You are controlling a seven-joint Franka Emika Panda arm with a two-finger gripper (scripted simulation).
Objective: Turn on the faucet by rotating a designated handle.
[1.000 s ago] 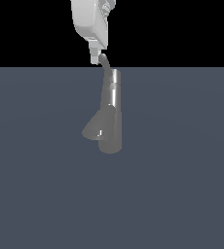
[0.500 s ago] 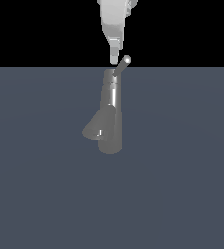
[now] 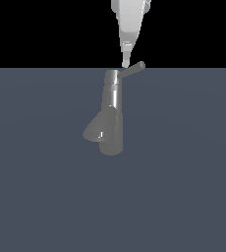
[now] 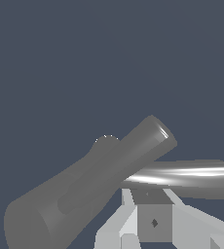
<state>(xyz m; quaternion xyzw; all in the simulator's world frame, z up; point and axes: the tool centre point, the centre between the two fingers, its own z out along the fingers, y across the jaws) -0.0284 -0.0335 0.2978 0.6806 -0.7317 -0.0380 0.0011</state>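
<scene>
Atop the faucet (image 3: 111, 118) | handle (image 3: 133, 70) just beside fingers (image 3: 126, 63) | finger spread: cannot tell

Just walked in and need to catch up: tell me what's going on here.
A simulated robot arm is working on a grey metal faucet standing on a flat grey surface. Its gripper has come down from above and moved across to the handle, the thin rod sticking sideways from the faucet's top. The fingertips sit right at the rod, which now points further toward the exterior view's right than a second ago. Whether the gripper is open or shut cannot be told.
</scene>
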